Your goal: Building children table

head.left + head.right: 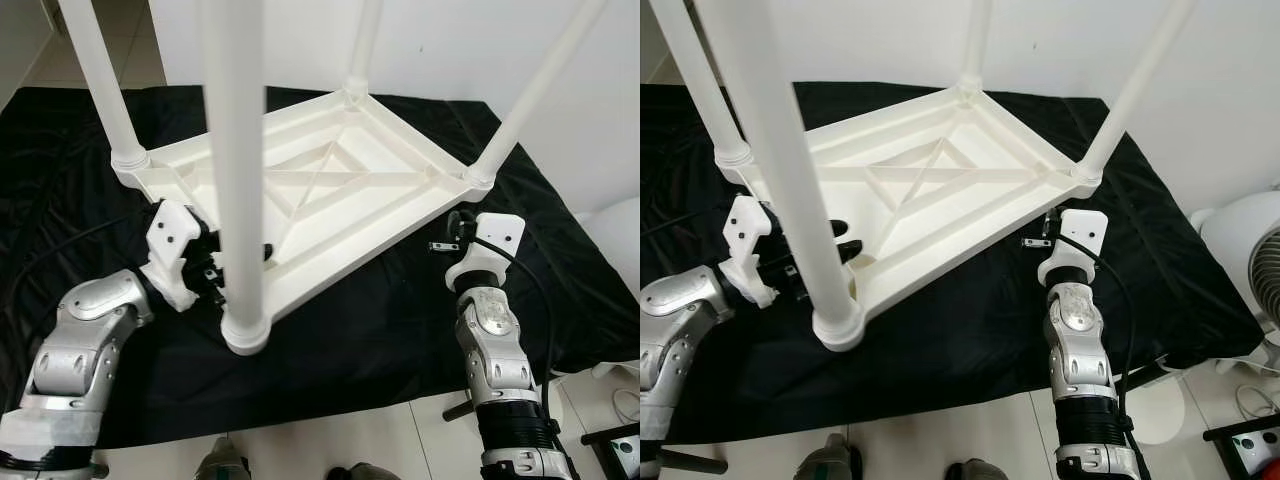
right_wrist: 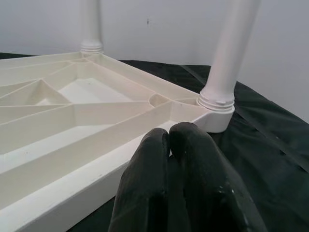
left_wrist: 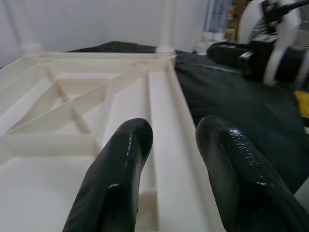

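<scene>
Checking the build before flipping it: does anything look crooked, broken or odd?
Nothing stands out. The white plastic table lies upside down on the black cloth, four white legs seated in its corners, no cracks visible. The left gripper is open over its rim; the right gripper is shut beside it.

Left gripper (image 3: 171,159) jaws parted; right gripper (image 2: 170,145) jaws apparently closed.

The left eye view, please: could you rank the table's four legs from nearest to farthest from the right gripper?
1. Right-hand leg, just above the right gripper.
2. Front leg, toward the robot's left, by the left gripper.
3. Far leg at the back.
4. Left-hand leg.
</scene>
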Available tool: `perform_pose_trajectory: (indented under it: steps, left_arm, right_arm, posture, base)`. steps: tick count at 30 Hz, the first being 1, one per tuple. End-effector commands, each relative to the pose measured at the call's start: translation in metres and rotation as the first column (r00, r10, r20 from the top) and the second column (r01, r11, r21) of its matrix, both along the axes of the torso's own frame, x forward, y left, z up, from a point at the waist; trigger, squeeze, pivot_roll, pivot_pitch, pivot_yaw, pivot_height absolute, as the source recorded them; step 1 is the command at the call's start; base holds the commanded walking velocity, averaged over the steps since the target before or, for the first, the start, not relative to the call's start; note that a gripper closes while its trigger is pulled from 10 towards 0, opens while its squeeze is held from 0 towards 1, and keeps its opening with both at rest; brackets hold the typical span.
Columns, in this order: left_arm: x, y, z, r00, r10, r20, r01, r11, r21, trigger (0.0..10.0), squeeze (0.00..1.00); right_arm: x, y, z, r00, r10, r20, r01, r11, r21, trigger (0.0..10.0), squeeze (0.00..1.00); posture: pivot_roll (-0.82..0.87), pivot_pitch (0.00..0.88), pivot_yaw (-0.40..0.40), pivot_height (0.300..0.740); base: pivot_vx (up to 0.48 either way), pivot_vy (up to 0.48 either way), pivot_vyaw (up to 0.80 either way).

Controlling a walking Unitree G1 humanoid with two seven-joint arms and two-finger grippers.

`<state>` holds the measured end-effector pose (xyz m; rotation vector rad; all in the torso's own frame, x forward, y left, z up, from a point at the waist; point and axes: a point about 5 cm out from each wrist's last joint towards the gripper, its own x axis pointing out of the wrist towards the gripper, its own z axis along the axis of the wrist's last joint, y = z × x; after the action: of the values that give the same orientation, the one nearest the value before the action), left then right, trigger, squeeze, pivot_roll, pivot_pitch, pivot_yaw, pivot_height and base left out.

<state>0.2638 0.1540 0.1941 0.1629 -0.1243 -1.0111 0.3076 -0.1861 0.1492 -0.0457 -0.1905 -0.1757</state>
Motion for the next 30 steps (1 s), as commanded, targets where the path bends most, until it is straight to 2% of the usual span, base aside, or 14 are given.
perform_pose_trajectory:
  steps: [1,5,10,12,18,30]
  left_arm:
    - [-0.008,-0.009,-0.001,0.994,-0.104,-0.018,0.104,0.995,-0.007,10.0,0.0]
    - [-0.018,-0.017,0.004,0.984,-0.175,-0.035,0.174,0.984,-0.043,10.0,0.0]
    - [-0.021,-0.02,0.004,0.978,-0.201,-0.047,0.199,0.979,-0.048,10.0,0.0]
    - [-0.027,-0.024,0.005,0.966,-0.251,-0.062,0.247,0.967,-0.065,10.0,0.0]
    - [-0.032,-0.027,0.007,0.959,-0.27,-0.084,0.264,0.961,-0.075,10.0,0.0]
    - [-0.039,-0.031,0.017,0.951,-0.297,-0.085,0.288,0.952,-0.106,10.0,0.0]
  right_arm:
    - [0.001,-0.008,-0.005,0.998,-0.052,-0.034,0.053,0.999,0.012,10.0,0.0]
    - [0.004,-0.02,-0.022,0.974,-0.193,-0.121,0.202,0.978,0.061,10.0,0.0]
    - [0.009,-0.018,-0.031,0.967,-0.194,-0.164,0.214,0.97,0.113,10.0,0.0]
    - [0.02,-0.012,-0.036,0.969,-0.149,-0.196,0.181,0.971,0.155,10.0,0.0]
    - [0.035,-0.004,-0.035,0.975,-0.061,-0.212,0.105,0.973,0.206,10.0,0.0]
    - [0.064,0.004,-0.029,0.965,0.073,-0.252,-0.014,0.974,0.228,10.0,0.0]
  posture:
    - [0.14,0.072,-0.063,0.74]
    - [0.15,0.074,-0.058,0.74]
    - [0.14,0.076,-0.052,0.74]
    - [0.14,0.084,-0.048,0.74]
    - [0.15,0.088,-0.048,0.74]
    - [0.17,0.091,-0.051,0.74]
  base:
    - [0.0,0.0,0.0]
    - [0.0,0.0,0.0]
    - [0.0,0.0,0.0]
    - [0.0,0.0,0.0]
    - [0.0,0.0,0.0]
    - [0.0,0.0,0.0]
